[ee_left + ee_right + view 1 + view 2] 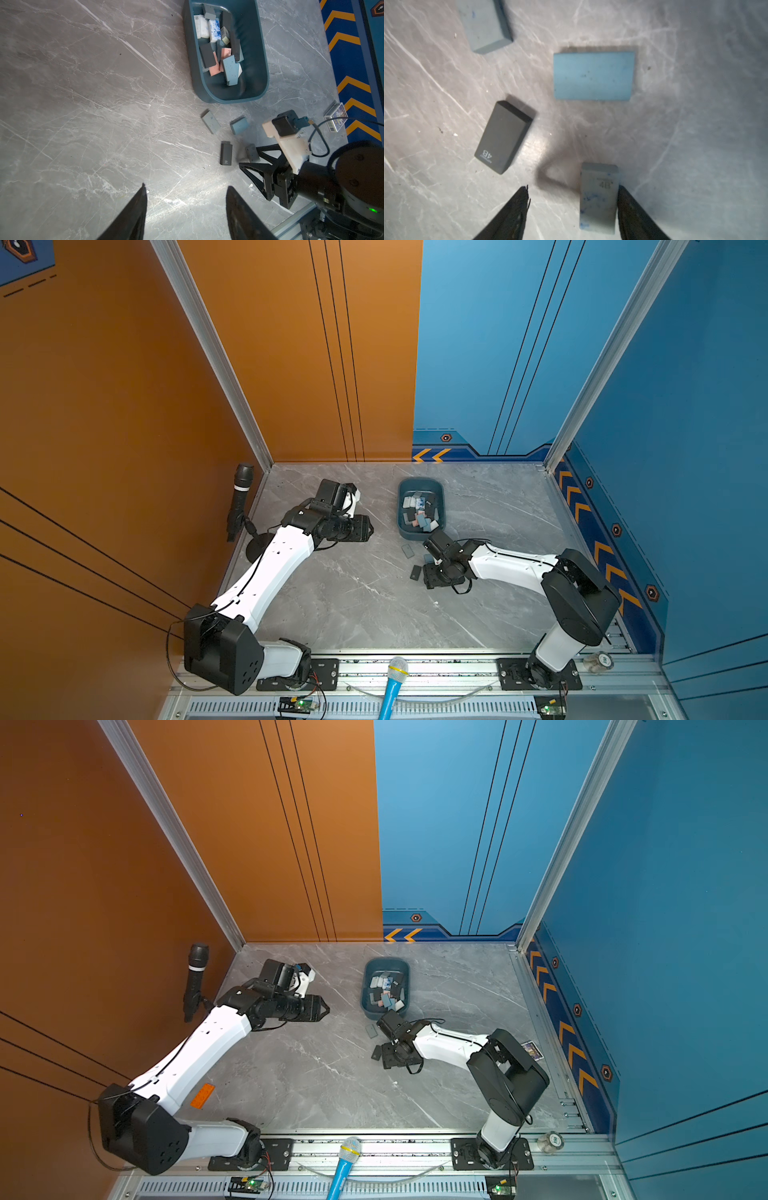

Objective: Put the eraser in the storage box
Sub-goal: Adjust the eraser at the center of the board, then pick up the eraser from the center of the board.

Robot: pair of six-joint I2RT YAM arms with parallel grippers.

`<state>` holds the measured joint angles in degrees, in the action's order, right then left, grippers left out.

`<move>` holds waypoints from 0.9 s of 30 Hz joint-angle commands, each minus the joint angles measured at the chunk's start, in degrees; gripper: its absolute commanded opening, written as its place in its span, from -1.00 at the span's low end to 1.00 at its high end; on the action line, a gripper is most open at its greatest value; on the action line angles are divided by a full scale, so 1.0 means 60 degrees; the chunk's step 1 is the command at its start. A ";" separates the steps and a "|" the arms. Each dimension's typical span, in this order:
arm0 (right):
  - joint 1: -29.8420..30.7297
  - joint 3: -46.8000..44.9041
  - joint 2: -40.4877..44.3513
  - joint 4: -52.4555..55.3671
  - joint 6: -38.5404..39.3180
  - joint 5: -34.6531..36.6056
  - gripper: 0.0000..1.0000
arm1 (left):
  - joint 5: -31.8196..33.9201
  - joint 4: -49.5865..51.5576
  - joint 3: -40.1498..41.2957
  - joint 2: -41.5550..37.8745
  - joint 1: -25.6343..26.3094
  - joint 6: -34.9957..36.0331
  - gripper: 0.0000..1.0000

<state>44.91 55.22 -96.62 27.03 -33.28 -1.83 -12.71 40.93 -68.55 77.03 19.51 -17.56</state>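
1. Clearly, the right gripper [573,188] stands apart, with one finger touching the side of the grey eraser [598,197].
2. That eraser lies on the table [83,104], outside the storage box [252,52].
3. Meanwhile the left gripper [186,187] gapes, empty.

The tabletop [374,605] looks like polished grey marble with glare, the storage box [256,62] at its twelve o'clock smooth teal plastic, the black eraser [503,137] matt, the rail [449,674] at six o'clock brushed metal.
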 commanded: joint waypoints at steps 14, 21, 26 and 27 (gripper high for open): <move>0.0338 -0.0019 -0.0596 0.1252 -0.0652 0.1315 -0.34 | -0.0174 -0.0024 0.0152 -0.0168 -0.0110 -0.0059 0.22; 0.0254 0.0025 -0.0379 0.1252 -0.0634 0.1227 -0.55 | -0.0176 -0.0024 0.0175 -0.0161 -0.0161 -0.0060 0.22; 0.0120 0.0277 0.0082 0.1523 -0.0566 0.1289 -0.56 | -0.0195 -0.0024 0.0168 -0.0131 -0.0197 -0.0061 0.22; 0.0083 0.0418 0.0194 0.1644 -0.0523 0.1337 -0.55 | -0.0195 -0.0024 0.0165 -0.0135 -0.0210 -0.0060 0.22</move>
<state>46.37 56.18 -97.25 31.86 -36.45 4.67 -12.71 40.93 -68.40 77.03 18.83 -17.58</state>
